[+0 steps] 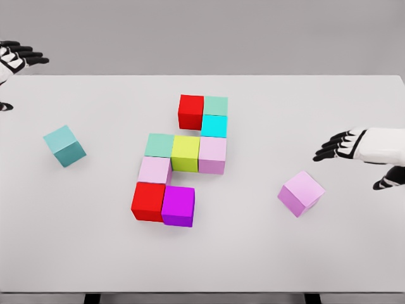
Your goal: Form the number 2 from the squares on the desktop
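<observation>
- The table carries the half-built 2, my landmark.
- My right hand, fingers spread and empty, floats right of it; my left hand, released, far upper left.
- The pink cube sits lower right: I should grip it squarely and butt it beside the purple cube.
- The teal cube waits left.

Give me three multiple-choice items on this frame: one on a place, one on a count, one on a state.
1. Where is the loose teal cube?
A. Left of the cluster
B. Right of the cluster
C. On top of the cluster

2. How many cubes are on the table?
A. Nine
B. Eleven
C. Thirteen

3. What is the right hand doing?
A. Gripping the pink cube
B. Open, holding nothing
C. Pressing on the yellow cube

Key: 1 A, it sits alone toward the left edge. 2 B, nine joined in the cluster plus two loose. 3 B, its fingers are spread above and apart from the pink cube.
</observation>
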Robot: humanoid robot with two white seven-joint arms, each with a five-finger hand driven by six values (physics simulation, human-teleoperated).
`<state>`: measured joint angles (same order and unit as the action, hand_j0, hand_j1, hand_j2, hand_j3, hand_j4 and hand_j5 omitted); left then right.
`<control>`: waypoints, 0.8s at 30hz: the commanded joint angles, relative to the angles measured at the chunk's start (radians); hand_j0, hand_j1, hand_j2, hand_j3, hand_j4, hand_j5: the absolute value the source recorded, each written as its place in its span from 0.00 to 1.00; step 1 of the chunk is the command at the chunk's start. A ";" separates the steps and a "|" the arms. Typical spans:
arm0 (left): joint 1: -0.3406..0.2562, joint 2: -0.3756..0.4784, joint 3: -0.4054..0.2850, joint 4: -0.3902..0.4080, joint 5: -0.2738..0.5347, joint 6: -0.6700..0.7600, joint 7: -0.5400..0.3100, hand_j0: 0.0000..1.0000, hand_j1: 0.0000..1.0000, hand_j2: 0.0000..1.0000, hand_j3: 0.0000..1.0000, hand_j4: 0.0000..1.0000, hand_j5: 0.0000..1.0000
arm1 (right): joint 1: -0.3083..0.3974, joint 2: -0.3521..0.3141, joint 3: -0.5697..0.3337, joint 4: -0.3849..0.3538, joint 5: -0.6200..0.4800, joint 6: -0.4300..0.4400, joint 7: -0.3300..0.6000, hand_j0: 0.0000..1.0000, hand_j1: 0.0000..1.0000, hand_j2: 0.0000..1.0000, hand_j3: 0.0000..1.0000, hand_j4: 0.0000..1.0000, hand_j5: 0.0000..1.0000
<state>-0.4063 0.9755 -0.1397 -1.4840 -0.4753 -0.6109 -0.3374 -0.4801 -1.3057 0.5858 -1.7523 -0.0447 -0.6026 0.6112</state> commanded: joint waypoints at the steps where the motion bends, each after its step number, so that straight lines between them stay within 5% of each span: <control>1: -0.015 0.003 -0.164 0.039 0.084 0.000 -0.192 1.00 1.00 1.00 1.00 1.00 1.00 | 0.000 0.017 0.026 -0.003 -0.010 0.006 0.000 1.00 1.00 1.00 1.00 1.00 1.00; 4: -0.108 0.037 -0.307 0.059 0.245 0.000 -0.273 1.00 1.00 1.00 1.00 1.00 1.00 | -0.006 0.046 0.054 -0.003 -0.006 0.046 0.000 1.00 1.00 1.00 1.00 1.00 1.00; 9: -0.135 0.037 -0.313 0.065 0.366 0.000 -0.273 1.00 1.00 1.00 1.00 1.00 1.00 | -0.021 0.106 0.072 -0.003 0.008 0.182 0.000 1.00 1.00 1.00 1.00 1.00 1.00; 16: -0.264 -0.011 -0.454 0.191 0.314 0.000 -0.273 1.00 1.00 1.00 1.00 1.00 1.00 | -0.043 0.177 0.117 -0.003 0.063 0.196 0.000 1.00 1.00 1.00 1.00 1.00 1.00; 24: -0.275 -0.023 -0.495 0.217 0.196 0.000 -0.273 1.00 1.00 1.00 1.00 1.00 1.00 | -0.055 0.191 0.190 -0.003 0.082 0.219 0.000 1.00 1.00 1.00 1.00 1.00 1.00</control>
<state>-0.6811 0.9539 -0.6275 -1.2722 -0.2536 -0.6135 -0.6112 -0.5354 -1.1173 0.7668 -1.7544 0.0384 -0.3871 0.6112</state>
